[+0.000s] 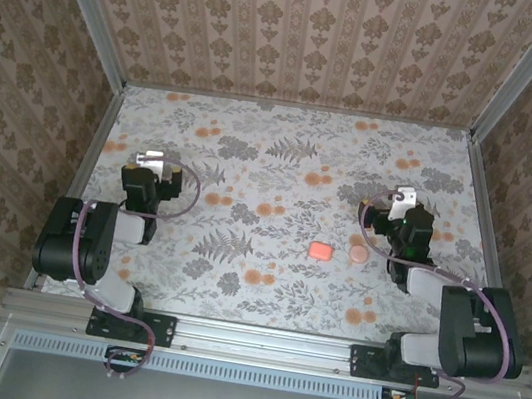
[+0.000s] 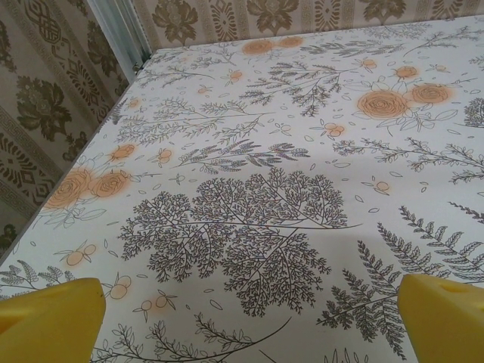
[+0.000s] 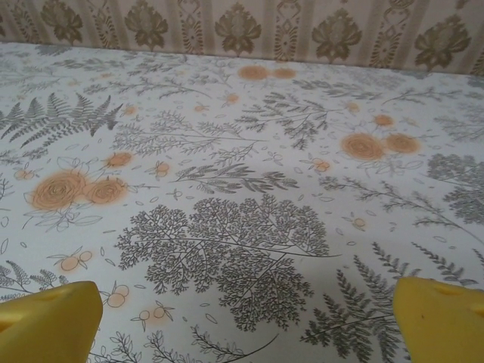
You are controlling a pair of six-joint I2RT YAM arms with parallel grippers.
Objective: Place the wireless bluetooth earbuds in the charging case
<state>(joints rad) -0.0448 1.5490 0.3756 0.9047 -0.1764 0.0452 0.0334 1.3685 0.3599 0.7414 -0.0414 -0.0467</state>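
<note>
right end effector agape, fingertips cropped at corners, charging case blurry

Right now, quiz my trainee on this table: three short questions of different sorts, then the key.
1. True or false: the charging case lies nearer the right gripper than the left gripper.
2. What lies beside the case, on its right? A) a round pale-pink disc B) a bottle C) a cloth
3. Fill in: both grippers are ____, holding nothing.
Key: 1 true; 2 A; 3 open.
</note>
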